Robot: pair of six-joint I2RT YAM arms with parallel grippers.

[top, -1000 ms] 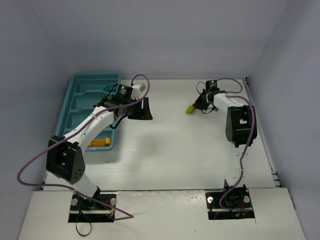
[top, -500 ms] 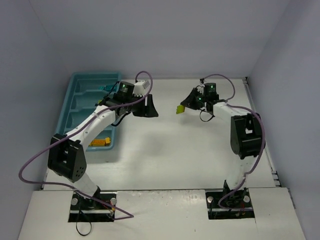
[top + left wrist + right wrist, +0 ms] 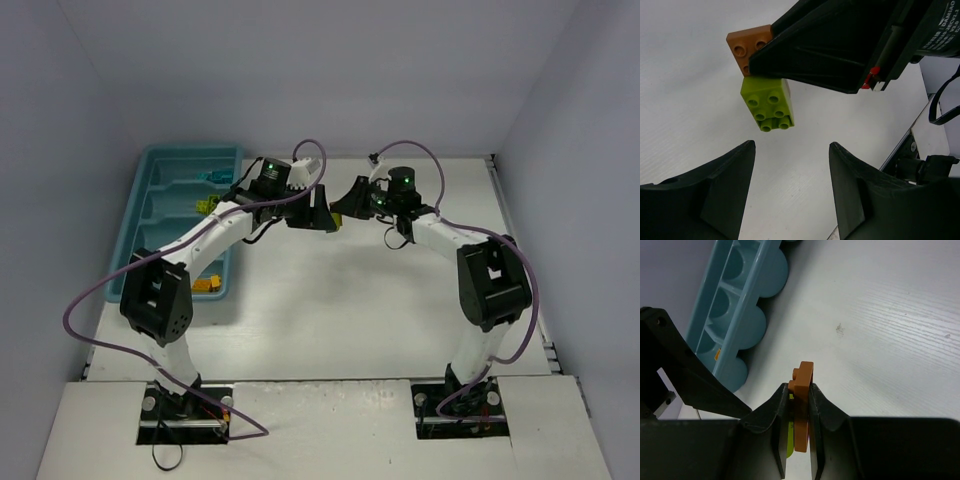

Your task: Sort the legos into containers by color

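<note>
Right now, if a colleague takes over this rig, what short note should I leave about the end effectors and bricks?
Right end effector: shut on a brown brick, with a lime green brick attached to it.
Left end effector: open, facing that pair, not touching.
Done: the tray holds a cyan brick, a yellow-green brick and an orange brick.
Left: probably separate the pair, then place both by color.

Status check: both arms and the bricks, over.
Left gripper open, facing right gripper. That one shut on brown brick; lime brick touching it, both off the table, outside the tray. Nothing blocking between grippers.
</note>
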